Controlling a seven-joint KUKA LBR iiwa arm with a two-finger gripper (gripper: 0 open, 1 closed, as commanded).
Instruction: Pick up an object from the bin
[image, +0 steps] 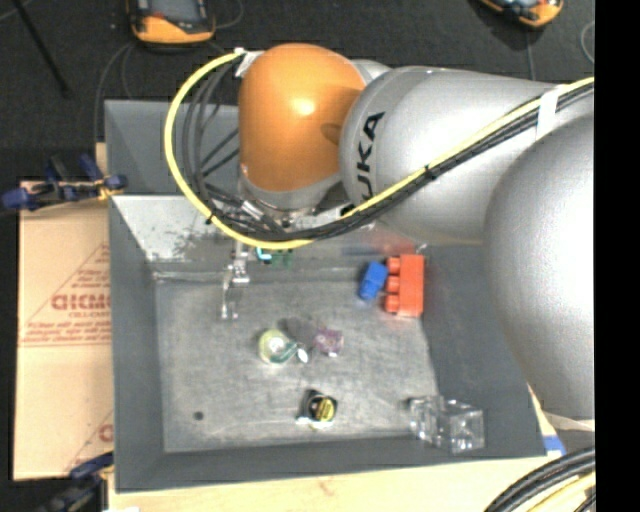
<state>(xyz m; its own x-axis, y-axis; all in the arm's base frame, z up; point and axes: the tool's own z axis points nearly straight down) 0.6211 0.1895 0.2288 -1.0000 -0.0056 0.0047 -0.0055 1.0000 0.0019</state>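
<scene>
Silver arm (450, 150) poises its tool (233, 290), apart or together unclear, upper left in the bin (200, 390); best centre over the roll (277, 347) mid-frame before descending.

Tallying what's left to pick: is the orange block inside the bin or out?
Inside. The orange block lies on the bin floor by the far wall, beside a blue cylinder.

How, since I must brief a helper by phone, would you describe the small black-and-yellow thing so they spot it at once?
Look into the grey metal bin and follow its floor to the view's lower edge, about midway along. A small black-and-yellow thing lies there alone, below a round pale ring. Unlike that ring and the clear plastic piece to its right, it is black with yellow.
</scene>
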